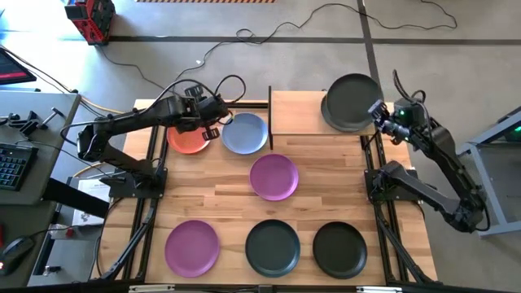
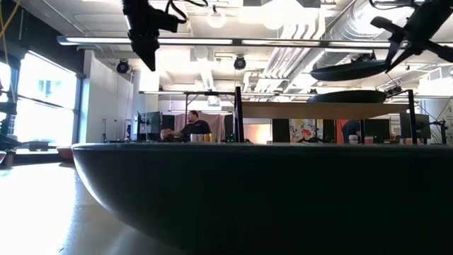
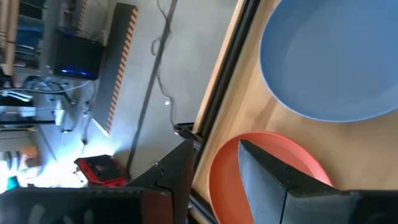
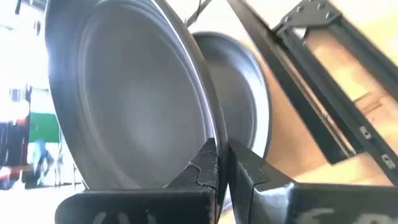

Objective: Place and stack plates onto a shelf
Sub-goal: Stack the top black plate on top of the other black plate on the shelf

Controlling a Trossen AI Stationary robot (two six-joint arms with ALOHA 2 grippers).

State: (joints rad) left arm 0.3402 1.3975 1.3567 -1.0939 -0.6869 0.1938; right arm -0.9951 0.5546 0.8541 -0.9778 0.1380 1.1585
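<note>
Revealing a second dark plate (image 4: 249, 99) behind the claw-held plate (image 4: 124, 93).

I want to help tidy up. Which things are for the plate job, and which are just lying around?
For the job: orange plate, blue plate, purple plates, black plates, shelf, left hand, right hand.

Lying about: red box, keyboard, cables.

Left end effector (image 1: 213, 120) fingers spread, arm reaching inward high; right end effector (image 1: 374, 113) pinched shut, arm raised.
</note>
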